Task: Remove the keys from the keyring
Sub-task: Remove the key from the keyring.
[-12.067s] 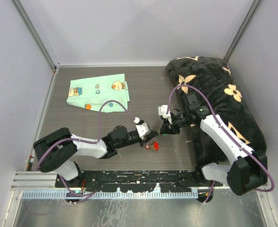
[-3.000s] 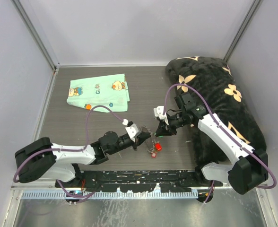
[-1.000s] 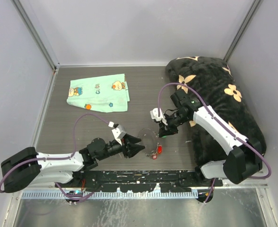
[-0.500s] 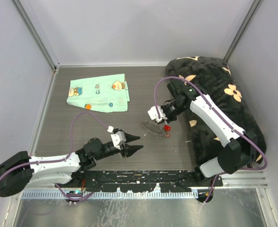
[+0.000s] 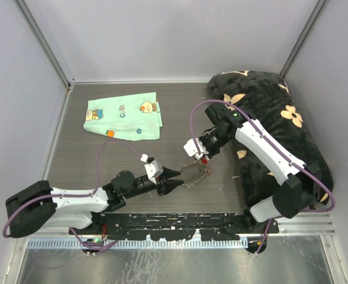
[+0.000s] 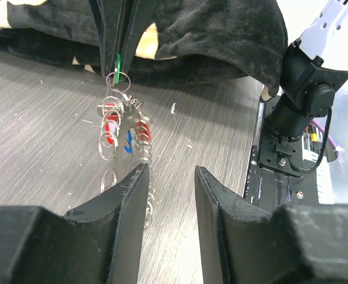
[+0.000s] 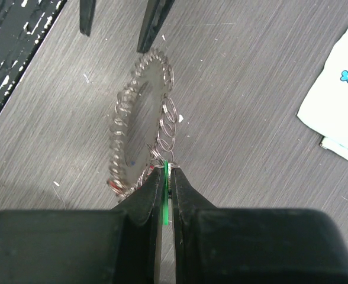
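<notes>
The keyring hangs as a silver loop fringed with small rings, and red and blue keys dangle in the bunch. My right gripper is shut on a green key head at the top of the bunch and holds it well above the table. In the right wrist view the keyring hangs below the right gripper. My left gripper is open, level with the ring's lower left. In the left wrist view the left gripper has nothing between its fingers, and the keyring hangs just ahead of the left finger.
A mint-green cartoon-print cloth lies at the back left. A black flower-print blanket fills the right side, close behind the right arm. The right arm's base stands at the near edge. Grey walls close in the table.
The right gripper has lifted the keyring off the table, and the bunch now hangs free. The left gripper has moved forward to the ring, with its jaws wider open.
</notes>
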`<state>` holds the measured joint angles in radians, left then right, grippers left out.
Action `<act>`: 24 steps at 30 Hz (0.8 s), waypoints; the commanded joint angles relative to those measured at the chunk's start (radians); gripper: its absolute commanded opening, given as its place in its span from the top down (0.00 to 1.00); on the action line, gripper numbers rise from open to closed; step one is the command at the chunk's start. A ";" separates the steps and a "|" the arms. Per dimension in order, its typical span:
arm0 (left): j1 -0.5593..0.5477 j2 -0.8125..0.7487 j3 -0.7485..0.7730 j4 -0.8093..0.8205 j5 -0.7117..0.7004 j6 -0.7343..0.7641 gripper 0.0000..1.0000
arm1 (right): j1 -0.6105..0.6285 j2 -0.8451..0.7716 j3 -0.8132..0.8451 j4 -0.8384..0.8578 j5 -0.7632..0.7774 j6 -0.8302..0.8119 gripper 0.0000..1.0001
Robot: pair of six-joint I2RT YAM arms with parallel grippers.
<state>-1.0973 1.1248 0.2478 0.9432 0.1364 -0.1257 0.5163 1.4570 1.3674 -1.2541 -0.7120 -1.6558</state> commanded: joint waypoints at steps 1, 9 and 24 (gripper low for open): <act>0.004 0.070 0.058 0.163 0.002 -0.035 0.63 | 0.004 -0.041 0.041 -0.036 -0.063 -0.051 0.99; 0.004 0.136 0.111 0.149 -0.023 -0.034 0.66 | 0.005 -0.059 0.024 -0.039 -0.061 -0.044 0.99; 0.003 0.015 0.181 -0.114 -0.091 -0.047 0.69 | 0.005 -0.090 -0.026 0.034 -0.058 0.096 0.99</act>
<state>-1.0977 1.1847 0.3714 0.8677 0.0746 -0.1699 0.5171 1.4174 1.3472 -1.2655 -0.7273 -1.6241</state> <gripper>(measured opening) 0.313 0.126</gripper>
